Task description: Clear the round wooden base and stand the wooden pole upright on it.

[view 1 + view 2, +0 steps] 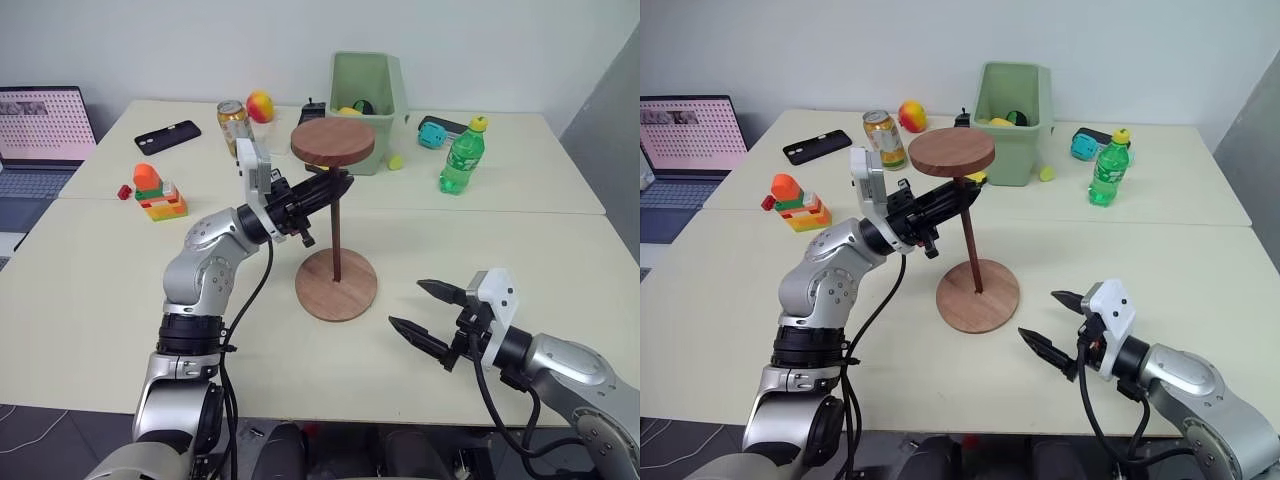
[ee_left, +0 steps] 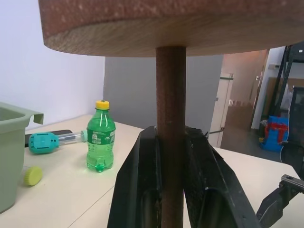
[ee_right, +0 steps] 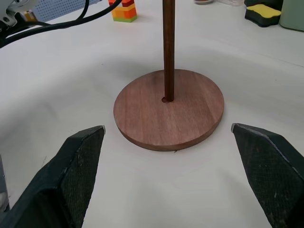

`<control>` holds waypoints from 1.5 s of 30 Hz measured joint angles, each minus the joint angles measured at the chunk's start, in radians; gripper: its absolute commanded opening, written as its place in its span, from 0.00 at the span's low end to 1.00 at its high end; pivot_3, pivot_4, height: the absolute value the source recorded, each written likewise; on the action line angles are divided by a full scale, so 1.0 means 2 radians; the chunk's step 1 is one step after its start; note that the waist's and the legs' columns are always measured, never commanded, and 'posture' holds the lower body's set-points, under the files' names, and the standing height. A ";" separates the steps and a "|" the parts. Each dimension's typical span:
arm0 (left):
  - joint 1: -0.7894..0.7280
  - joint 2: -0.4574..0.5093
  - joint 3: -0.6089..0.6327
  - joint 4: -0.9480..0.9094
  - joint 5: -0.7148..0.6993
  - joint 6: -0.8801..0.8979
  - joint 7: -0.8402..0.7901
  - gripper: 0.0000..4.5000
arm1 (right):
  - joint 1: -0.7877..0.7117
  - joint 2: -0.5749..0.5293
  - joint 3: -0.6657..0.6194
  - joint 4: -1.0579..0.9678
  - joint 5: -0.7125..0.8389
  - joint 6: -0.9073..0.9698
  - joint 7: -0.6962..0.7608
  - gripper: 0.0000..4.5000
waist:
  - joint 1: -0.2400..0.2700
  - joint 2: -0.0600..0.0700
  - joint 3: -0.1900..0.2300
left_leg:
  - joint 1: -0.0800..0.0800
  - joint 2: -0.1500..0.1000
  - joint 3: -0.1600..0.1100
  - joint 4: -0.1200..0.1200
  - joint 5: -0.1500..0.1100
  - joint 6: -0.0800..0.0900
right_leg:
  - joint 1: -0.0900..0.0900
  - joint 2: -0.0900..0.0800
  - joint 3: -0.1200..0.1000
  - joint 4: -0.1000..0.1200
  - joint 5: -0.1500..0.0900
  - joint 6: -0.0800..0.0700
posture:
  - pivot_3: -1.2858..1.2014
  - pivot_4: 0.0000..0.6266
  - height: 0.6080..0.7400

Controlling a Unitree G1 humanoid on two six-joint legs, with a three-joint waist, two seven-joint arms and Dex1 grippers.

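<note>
Left gripper (image 1: 335, 186) clamped on thin dark-brown wooden pole (image 1: 337, 235), just under its top disc. Pole upright, foot at centre hole of round reddish-brown wooden base (image 1: 336, 285); seating in hole hard to judge. Right gripper (image 1: 428, 310) spread wide, near base. Pale table (image 1: 520, 250); laptop (image 1: 40, 135) cut off at edge.

Head stereo pair looks forward and down over the table (image 1: 520, 240) from above, near edge close, both eyes sharing the whole tabletop. Left wrist cam sits tight against the wooden pole (image 2: 171, 123), facing level across the table. Right wrist cam looks low at the round wooden base (image 3: 169, 108), also in the head views.
</note>
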 measured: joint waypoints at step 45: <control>0.032 -0.001 -0.020 0.027 0.005 -0.081 -0.009 0.06 | -0.014 0.010 0.006 -0.001 0.004 0.003 -0.021 1.00 | 0.000 0.003 -0.005 | 0.014 0.000 0.000 -0.006 0.000 0.000 | 0.015 0.002 0.000 -0.008 0.000 0.000 | 0.52 0.24 1.00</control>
